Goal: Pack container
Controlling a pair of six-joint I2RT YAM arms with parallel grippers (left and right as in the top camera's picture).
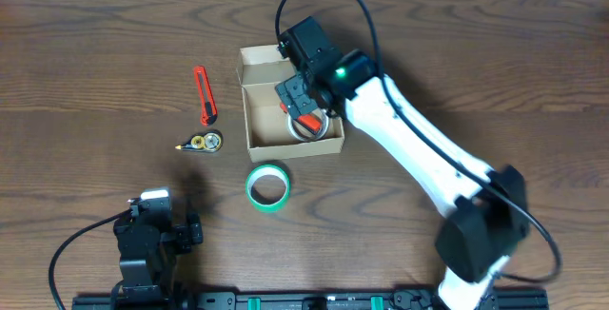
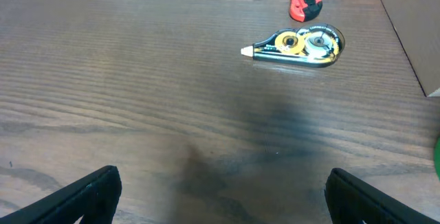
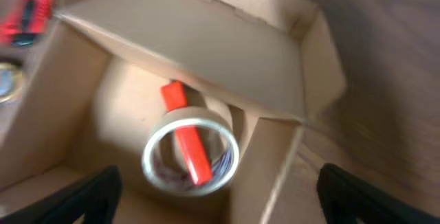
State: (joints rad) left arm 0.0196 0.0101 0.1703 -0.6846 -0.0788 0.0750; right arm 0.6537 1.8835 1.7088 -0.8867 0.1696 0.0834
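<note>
Right gripper point(image 3: 220, 177) jaws apart above container point(image 3: 206, 52), tape roll point(image 3: 192, 122) plus red item point(image 3: 175, 97) inside; left gripper point(image 2: 220, 183) apart over table point(image 2: 137, 80).

Overhead looks straight down; only the right wrist view sits close over the container point(image 1: 269, 110), the left catching just its edge.
</note>
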